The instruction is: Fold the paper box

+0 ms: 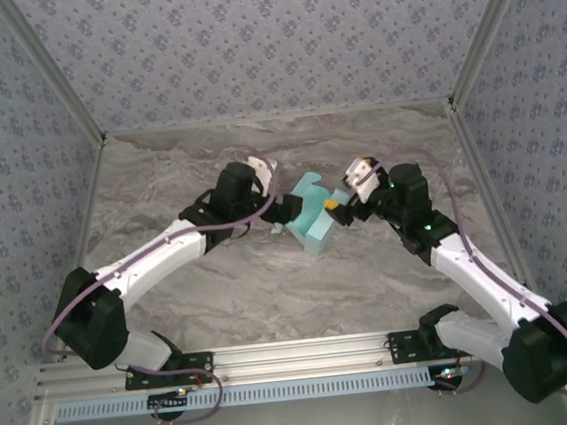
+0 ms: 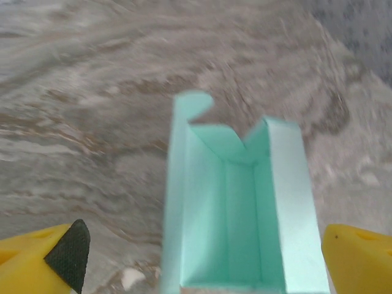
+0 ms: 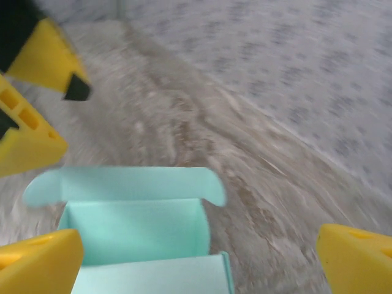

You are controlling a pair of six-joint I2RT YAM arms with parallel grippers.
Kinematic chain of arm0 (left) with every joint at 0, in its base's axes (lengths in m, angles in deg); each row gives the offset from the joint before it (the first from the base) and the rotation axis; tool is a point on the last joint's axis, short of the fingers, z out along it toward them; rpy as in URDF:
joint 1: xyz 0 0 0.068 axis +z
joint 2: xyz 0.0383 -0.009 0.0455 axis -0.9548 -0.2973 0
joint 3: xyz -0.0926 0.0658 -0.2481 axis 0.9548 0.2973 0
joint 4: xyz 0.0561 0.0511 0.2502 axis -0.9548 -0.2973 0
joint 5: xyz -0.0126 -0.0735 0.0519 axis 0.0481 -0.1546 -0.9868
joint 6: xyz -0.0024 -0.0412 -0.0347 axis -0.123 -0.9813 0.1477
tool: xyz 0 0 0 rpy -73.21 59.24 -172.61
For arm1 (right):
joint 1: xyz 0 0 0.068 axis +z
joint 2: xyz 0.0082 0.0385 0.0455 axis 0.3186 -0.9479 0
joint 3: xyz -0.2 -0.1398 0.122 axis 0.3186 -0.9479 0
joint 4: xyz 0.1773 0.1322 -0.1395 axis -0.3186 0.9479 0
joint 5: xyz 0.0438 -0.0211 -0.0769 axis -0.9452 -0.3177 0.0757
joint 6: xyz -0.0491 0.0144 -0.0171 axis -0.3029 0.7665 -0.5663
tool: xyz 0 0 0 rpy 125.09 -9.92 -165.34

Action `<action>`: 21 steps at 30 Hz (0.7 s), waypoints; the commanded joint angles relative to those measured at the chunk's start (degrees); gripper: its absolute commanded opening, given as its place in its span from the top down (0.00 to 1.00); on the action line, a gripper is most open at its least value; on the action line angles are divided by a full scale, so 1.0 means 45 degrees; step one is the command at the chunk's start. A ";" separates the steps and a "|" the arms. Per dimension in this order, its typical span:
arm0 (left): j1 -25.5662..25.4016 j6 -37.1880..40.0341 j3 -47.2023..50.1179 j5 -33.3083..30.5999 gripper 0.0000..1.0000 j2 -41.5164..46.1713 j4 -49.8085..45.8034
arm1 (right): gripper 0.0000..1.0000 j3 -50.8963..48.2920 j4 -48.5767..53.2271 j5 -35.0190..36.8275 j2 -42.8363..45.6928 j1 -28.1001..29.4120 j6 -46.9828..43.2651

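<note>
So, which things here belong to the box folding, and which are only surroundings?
For the job: pale cyan thin-card paper box; left gripper; right gripper, both open.
Only surroundings: grey marble-patterned table; patterned walls; aluminium rail.

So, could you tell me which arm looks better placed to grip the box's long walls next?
Left, probably: the left claw, open, straddles the paper box along both long walls, while the right claw, also open, faces it broadside.

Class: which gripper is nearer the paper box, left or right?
Left, narrowly. The left gripper straddles the paper box, which sits right of centre between its open jaws. The right gripper also straddles it, but the box sits further off toward one side.
</note>
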 commanded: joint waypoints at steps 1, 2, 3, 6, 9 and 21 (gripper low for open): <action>0.0774 -0.1524 -0.0919 0.0453 0.01 -0.0922 -0.0092 | 0.00 0.0783 0.2843 0.3533 0.0385 -0.0312 0.6665; 0.0969 -0.1739 -0.1065 0.0801 0.01 -0.1178 -0.0161 | 0.00 0.1089 0.4042 0.3029 0.0368 -0.0586 0.7753; 0.1096 -0.1957 -0.1125 0.1167 0.01 -0.1355 -0.0157 | 0.00 0.1229 0.4812 0.2289 0.0327 -0.0912 0.8387; 0.1273 -0.2569 -0.1184 0.2047 0.02 -0.1883 -0.0034 | 0.04 0.0826 0.5587 0.0297 0.0309 -0.1588 1.0606; 0.1397 -0.2987 -0.1097 0.2321 0.05 -0.2299 -0.0240 | 0.19 -0.0392 0.4369 -0.1429 0.0537 -0.1624 1.2134; 0.2209 -0.3243 0.0041 0.2325 0.15 -0.2425 0.0579 | 0.27 0.1545 0.4851 -0.1825 -0.2308 0.0058 1.1761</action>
